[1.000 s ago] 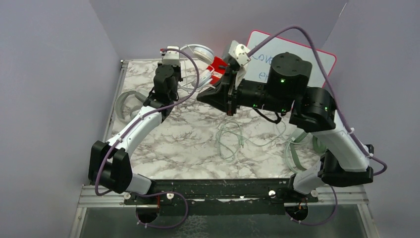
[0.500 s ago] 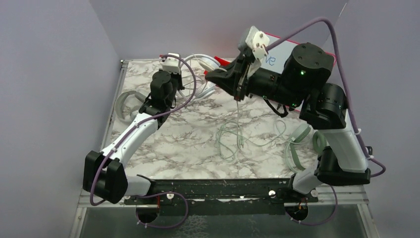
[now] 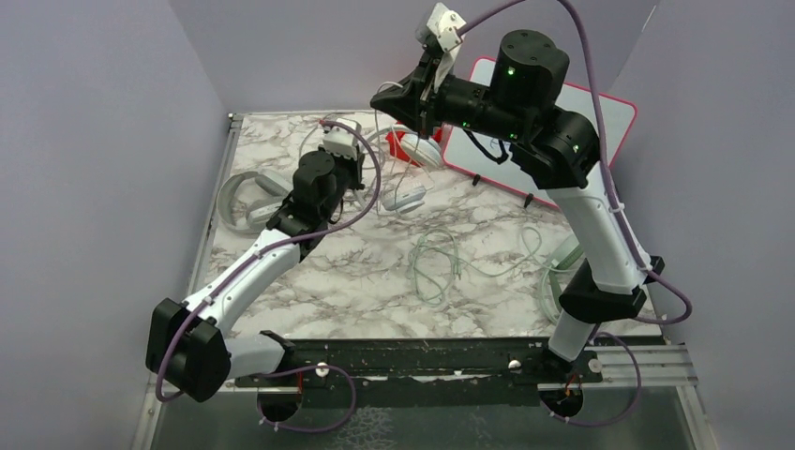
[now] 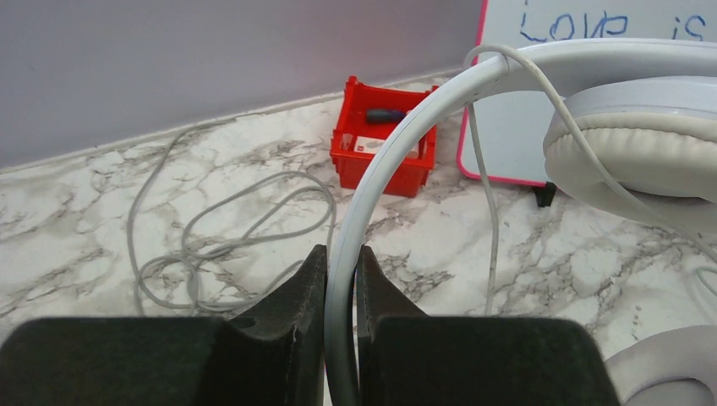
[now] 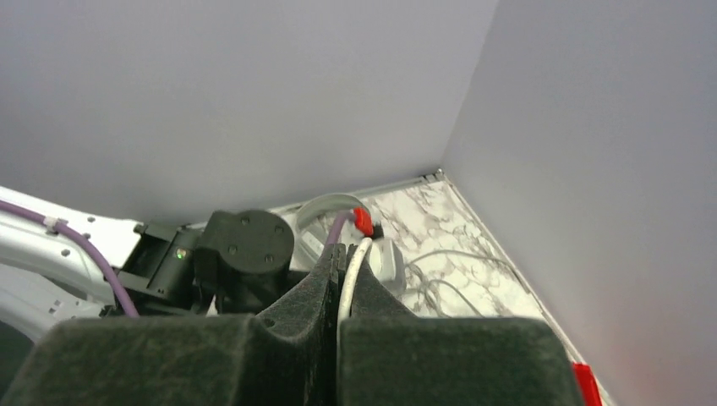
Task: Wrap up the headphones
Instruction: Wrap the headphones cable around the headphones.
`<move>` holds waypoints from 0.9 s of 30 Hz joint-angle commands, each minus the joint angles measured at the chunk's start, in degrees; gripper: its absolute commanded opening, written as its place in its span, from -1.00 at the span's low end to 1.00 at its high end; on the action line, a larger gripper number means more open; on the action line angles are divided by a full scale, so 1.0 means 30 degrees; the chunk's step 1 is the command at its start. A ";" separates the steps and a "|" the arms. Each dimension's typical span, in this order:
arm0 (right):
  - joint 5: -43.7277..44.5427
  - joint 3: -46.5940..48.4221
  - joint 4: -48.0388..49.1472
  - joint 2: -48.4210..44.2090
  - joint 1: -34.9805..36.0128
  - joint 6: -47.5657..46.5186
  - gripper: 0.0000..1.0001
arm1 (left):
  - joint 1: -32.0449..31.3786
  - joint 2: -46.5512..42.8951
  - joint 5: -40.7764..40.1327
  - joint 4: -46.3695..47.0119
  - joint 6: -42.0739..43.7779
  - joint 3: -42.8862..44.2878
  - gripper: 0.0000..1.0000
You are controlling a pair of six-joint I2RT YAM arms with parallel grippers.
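Cable loops [image 3: 436, 267] of pale mint colour lie slack on the marble table [image 3: 356, 300], nearest to the arm bases; they run to the right toward the mint headphones [image 3: 561, 281], which lie at the right edge of the table, partly hidden behind the right arm. At the left edge, a little further, the grey-green headphones [image 3: 239, 195] lie flat, just beside the left arm.

Further in, the left gripper [image 4: 341, 275] has its two fingers pressed together on the thin headband [image 4: 397, 144] of the white headphones [image 3: 410, 197]; in the left wrist view the band passes between the fingers and curves up to the right, where a padded ear cup [image 4: 634, 165] hangs above the table; a thin white cable [image 4: 489, 211] hangs down from the band. Another thin cable [image 4: 228, 245] lies in loose loops on the marble to the left in that view.

Behind the white pair stands the red bin [image 3: 401, 145], and just to its right the whiteboard [image 3: 562, 141] with a pink frame leans near the back wall; blue writing is on it, but I cannot read it fully.

High above the far part of the table is the right gripper [image 5: 345, 279]; its fingers are closed and pinch a white cord, which comes up between the fingertips in the right wrist view; whether this cord belongs to the white pair I cannot tell for sure.
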 commanded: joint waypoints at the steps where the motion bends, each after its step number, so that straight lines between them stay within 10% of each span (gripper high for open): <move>1: -0.2693 0.1379 0.2228 0.0418 -0.0400 0.1213 -0.99 | -0.1185 0.0079 -0.0617 0.1235 -0.0695 -0.0263 -1.00; 27: -0.2744 0.0896 0.5391 0.1506 -0.4822 0.1726 -0.99 | -0.4241 0.0937 -0.0700 0.1932 -0.0959 -0.2267 -1.00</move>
